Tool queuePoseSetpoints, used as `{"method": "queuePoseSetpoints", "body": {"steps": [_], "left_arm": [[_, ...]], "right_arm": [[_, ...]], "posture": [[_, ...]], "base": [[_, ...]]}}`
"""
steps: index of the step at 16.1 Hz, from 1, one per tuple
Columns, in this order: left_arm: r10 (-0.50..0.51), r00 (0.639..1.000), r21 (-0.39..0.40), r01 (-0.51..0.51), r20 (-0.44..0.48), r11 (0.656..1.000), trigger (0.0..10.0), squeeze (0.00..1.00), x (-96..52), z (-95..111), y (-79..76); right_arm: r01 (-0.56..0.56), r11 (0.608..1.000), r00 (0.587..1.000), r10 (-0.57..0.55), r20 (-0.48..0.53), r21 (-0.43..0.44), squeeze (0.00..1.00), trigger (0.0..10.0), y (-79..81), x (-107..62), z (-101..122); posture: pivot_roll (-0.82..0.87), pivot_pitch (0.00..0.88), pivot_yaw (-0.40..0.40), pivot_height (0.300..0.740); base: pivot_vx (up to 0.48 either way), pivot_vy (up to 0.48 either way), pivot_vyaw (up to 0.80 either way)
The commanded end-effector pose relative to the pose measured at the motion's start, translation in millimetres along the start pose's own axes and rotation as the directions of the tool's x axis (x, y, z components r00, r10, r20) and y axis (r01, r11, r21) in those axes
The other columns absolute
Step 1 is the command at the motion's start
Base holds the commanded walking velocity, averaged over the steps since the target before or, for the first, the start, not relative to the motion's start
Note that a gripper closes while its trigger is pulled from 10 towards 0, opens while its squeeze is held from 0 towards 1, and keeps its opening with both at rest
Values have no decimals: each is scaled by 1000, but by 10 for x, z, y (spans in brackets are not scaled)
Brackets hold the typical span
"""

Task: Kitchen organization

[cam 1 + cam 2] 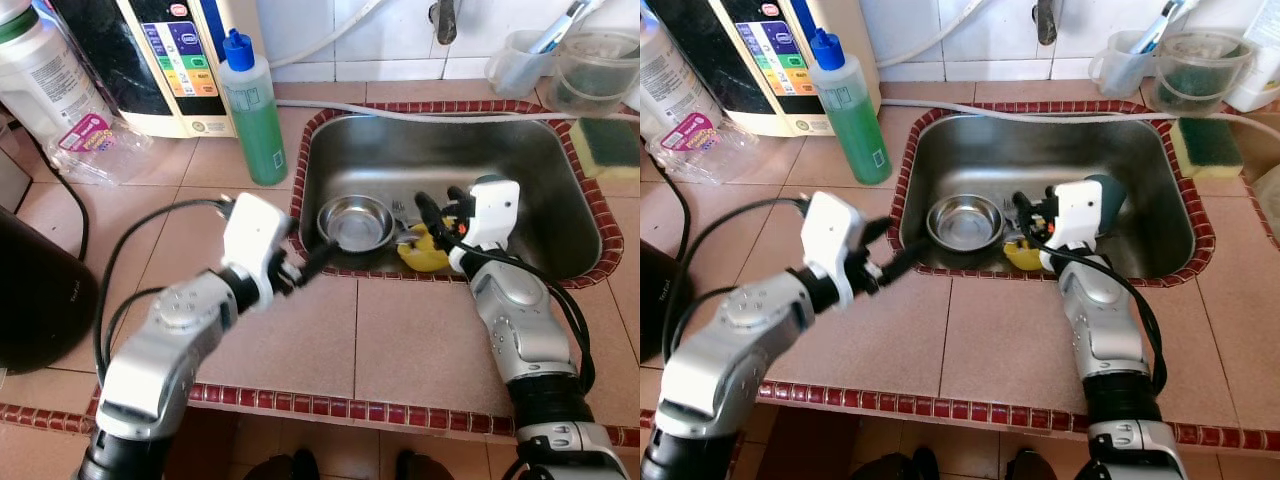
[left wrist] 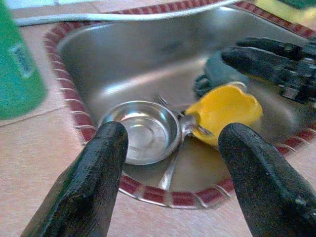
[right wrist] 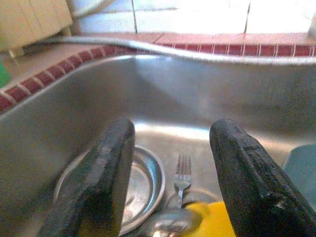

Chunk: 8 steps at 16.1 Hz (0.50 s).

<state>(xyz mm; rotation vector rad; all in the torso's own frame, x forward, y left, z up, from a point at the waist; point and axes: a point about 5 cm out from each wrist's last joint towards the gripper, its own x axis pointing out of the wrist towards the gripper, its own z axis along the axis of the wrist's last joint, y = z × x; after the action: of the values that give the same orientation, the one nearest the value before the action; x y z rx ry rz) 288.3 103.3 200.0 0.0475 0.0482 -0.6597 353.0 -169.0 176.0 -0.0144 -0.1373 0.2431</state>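
Tiled in pale terracotta, the counter (image 1: 400, 330) carries a steel sink (image 1: 560, 160) with a dark red tile border. We see our two arms reaching toward it from the front edge.

Inside the sink, near the front wall, lies a small steel bowl (image 1: 355, 222), upright. Just beside it, toward our right, sits a yellow cup (image 1: 423, 255), lying on its side as far as we can tell. A fork (image 3: 182, 177) lies between the bowl and the cup, and a spoon (image 2: 190, 123) touches the cup.

Our left gripper (image 1: 318, 258) is over the front-left rim of the sink, close to the bowl but not touching it; its fingers (image 2: 94, 182) stand well apart with nothing between them. Our right gripper (image 1: 432, 215) is down inside the sink, just above the cup; its fingers (image 3: 106, 173) are also spread, holding nothing.

On the counter to the left of the sink stands a green soap bottle (image 1: 252, 110) with a blue cap. Behind it is a white appliance (image 1: 165, 60), and further left a large white bottle (image 1: 40, 70). Right of the sink lies a yellow-green sponge (image 1: 605, 145), and behind it stand two clear containers (image 1: 590, 70).
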Motion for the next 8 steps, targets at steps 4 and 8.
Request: {"method": "queuePoseSetpoints", "body": {"steps": [4, 8], "left_arm": [[159, 987, 18, -159, 33, 987, 10000, 0, -26, -53, 229], [223, 975, -17, -222, 27, 975, 10000, 0, -67, -198, 352]], "right_arm": [[-29, 999, 998, 27, 63, 19, 1000, 10000, 108, 7, 119], [-18, 999, 988, 14, 155, 29, 1000, 10000, 246, 12, 222]], "posture": [[-113, 174, 92, 740], [-99, 146, 70, 740]], "base": [[0, 0, 0], [0, 0, 0]]}}
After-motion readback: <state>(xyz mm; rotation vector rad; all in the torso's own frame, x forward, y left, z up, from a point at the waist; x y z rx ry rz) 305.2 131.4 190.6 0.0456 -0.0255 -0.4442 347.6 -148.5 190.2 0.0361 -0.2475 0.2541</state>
